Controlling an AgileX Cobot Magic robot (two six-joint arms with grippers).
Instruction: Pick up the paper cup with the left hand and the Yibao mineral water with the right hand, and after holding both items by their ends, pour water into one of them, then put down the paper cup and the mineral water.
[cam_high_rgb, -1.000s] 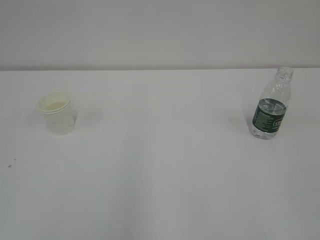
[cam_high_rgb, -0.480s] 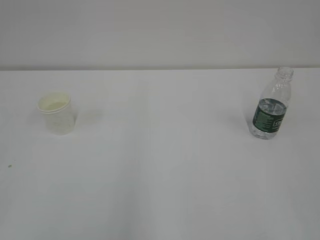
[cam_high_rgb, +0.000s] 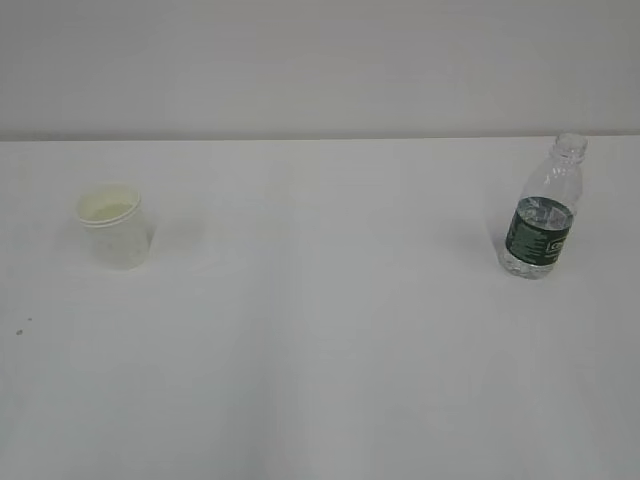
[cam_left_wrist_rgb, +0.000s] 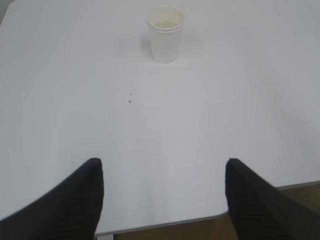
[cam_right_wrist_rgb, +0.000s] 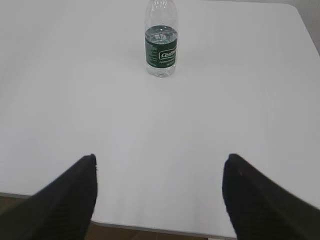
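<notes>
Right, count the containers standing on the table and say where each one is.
2. The paper cup stands upright on the left of the table; the Yibao mineral water stands upright on the right, far apart. Nothing seems hidden.

We note a white table (cam_high_rgb: 320, 350) under a white paper cup (cam_high_rgb: 116, 227) with a pale cream inside. The clear bottle (cam_high_rgb: 543, 210) carries a dark green label (cam_right_wrist_rgb: 161, 53) with white print. Both grippers' fingers (cam_left_wrist_rgb: 70, 200) look black, perhaps finely textured.

Paper cup (cam_high_rgb: 113, 226) left, bottle (cam_high_rgb: 543, 212) right
</notes>
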